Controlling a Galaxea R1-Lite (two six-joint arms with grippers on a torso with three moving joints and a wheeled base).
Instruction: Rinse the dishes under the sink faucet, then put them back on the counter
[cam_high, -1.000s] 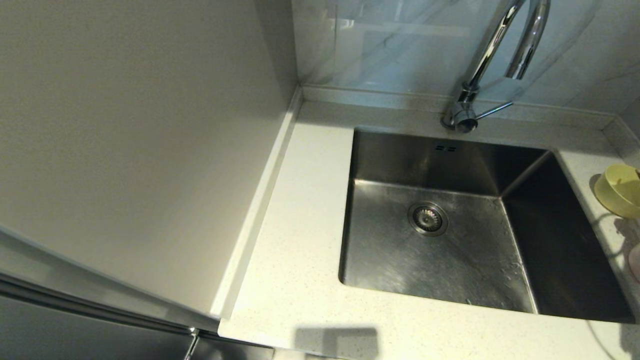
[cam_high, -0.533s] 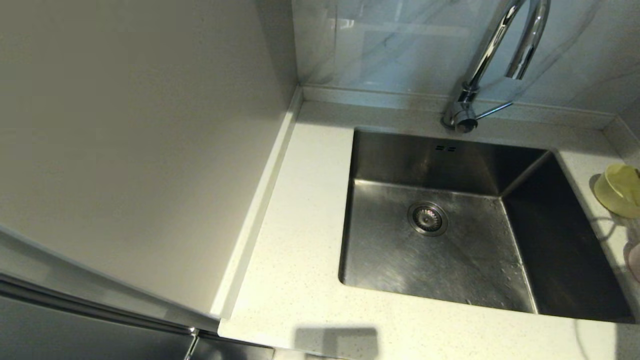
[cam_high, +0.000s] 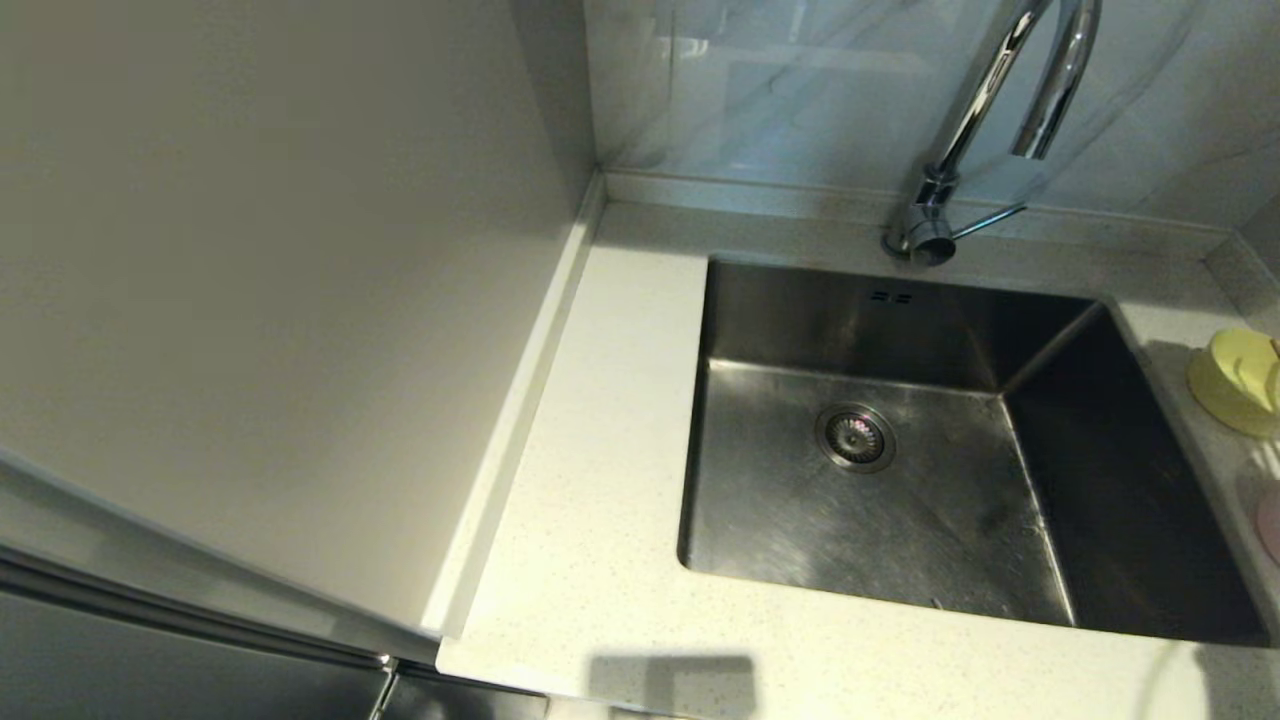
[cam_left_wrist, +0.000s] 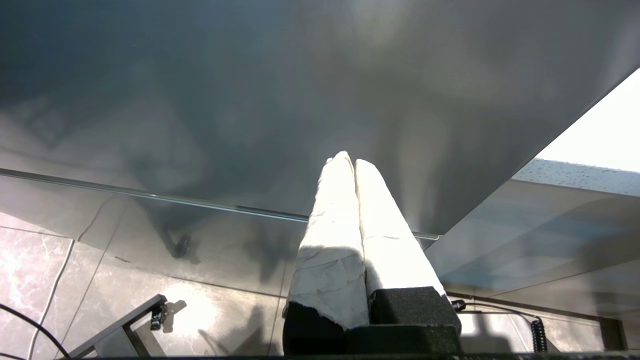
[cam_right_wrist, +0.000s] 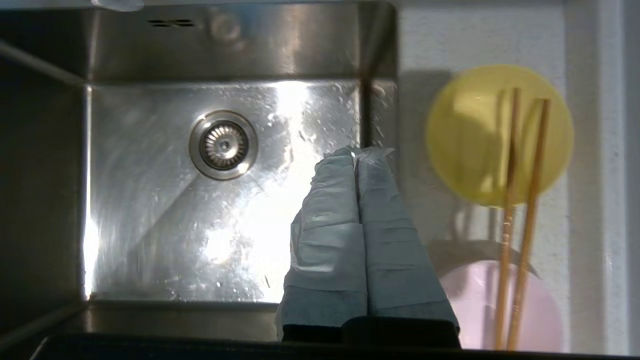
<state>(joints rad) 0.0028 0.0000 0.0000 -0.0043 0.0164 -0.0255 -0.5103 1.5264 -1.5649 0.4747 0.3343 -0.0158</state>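
Note:
The pale-yellow bowl (cam_high: 1240, 380) (cam_right_wrist: 497, 132) stands on the counter (cam_high: 600, 480) right of the steel sink (cam_high: 900, 500). The pale-pink dish (cam_high: 1272, 525) (cam_right_wrist: 480, 305) lies nearer me, cut by the head view's edge. Two brown chopsticks (cam_right_wrist: 522, 225) lie across both dishes. The chrome faucet (cam_high: 985, 120) rises behind the sink, with no water visible. My right gripper (cam_right_wrist: 357, 152) hovers shut and empty above the sink's right rim, left of the dishes. My left gripper (cam_left_wrist: 348, 159) is shut and empty, down beside a dark cabinet front. Neither gripper shows in the head view.
The drain strainer (cam_high: 856, 437) sits in the sink floor, which has water droplets on it. A plain beige wall panel (cam_high: 270, 270) stands left of the counter. A glossy backsplash (cam_high: 780, 90) runs behind the faucet. A tiled floor with cables (cam_left_wrist: 45, 280) lies below the left gripper.
The shadow over the bowl and the sink's right side has grown and shifted. The bowl, dish and faucet stay where they were.

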